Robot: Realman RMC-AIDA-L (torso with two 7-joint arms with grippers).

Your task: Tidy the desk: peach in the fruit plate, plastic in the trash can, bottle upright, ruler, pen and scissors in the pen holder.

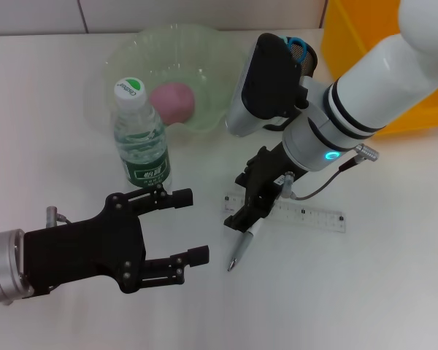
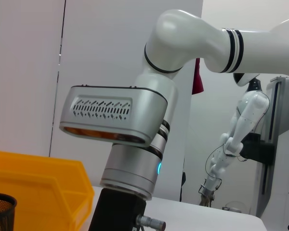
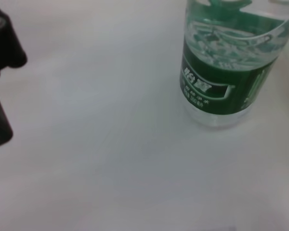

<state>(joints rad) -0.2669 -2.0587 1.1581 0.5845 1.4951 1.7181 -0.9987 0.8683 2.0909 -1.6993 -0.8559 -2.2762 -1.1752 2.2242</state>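
yellow bin [image 1: 365, 44] | back right of white table [image 1: 365, 292]

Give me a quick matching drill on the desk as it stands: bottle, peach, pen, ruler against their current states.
Things:
1. water bottle
2. peach
3. pen
4. ruler

States:
A. lying flat on the table, partly under the right arm
B. standing upright, cap on
C. resting in the clear fruit plate
D. tip on the table, upper end at the right gripper

Pairs: 1-B, 2-C, 3-D, 4-A
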